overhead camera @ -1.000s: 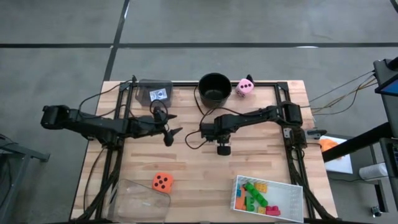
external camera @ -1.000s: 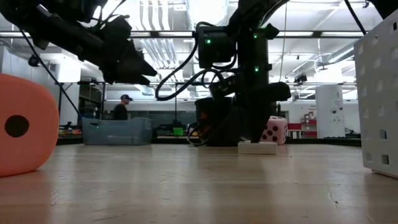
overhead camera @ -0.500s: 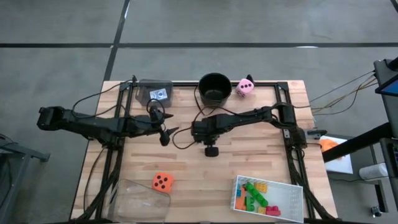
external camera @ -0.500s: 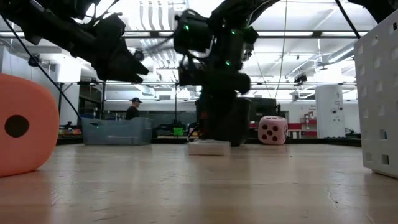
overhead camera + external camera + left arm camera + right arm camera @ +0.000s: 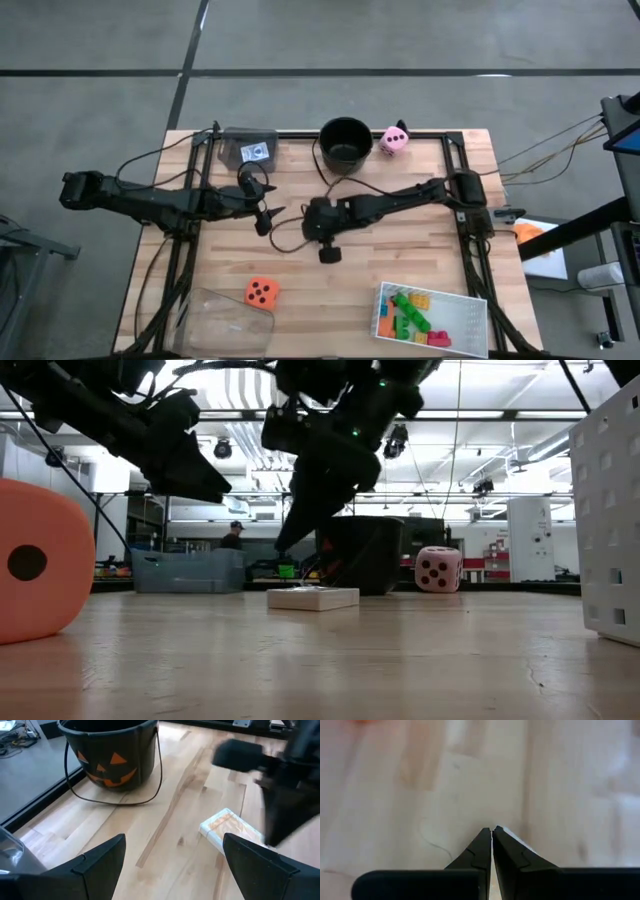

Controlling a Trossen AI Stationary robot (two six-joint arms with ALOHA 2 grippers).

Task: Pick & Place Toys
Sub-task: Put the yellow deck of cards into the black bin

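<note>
Nearest the low camera, the orange die (image 5: 40, 560) is seen standing on the tabletop (image 5: 400, 250), close to a clear tray (image 5: 225, 322) at the front edge. At the front right corner, a white tray (image 5: 432, 316) is filled with green, red, orange and yellow bricks (image 5: 410, 314). Toward the middle of the tabletop, a small pack of playing cards (image 5: 313, 598) is lying flat on the wood. The right pincer (image 5: 492, 845) is held over the boards beside this pack, its fingers pressed together with nothing between them. The left pincer (image 5: 172, 860) is held just to the left of it, its fingers spread apart and empty. At the far edge, a black bucket (image 5: 345, 142) is set, with the pink die (image 5: 393, 140) just beside it and another clear tray (image 5: 249, 148) further to the left.
</note>
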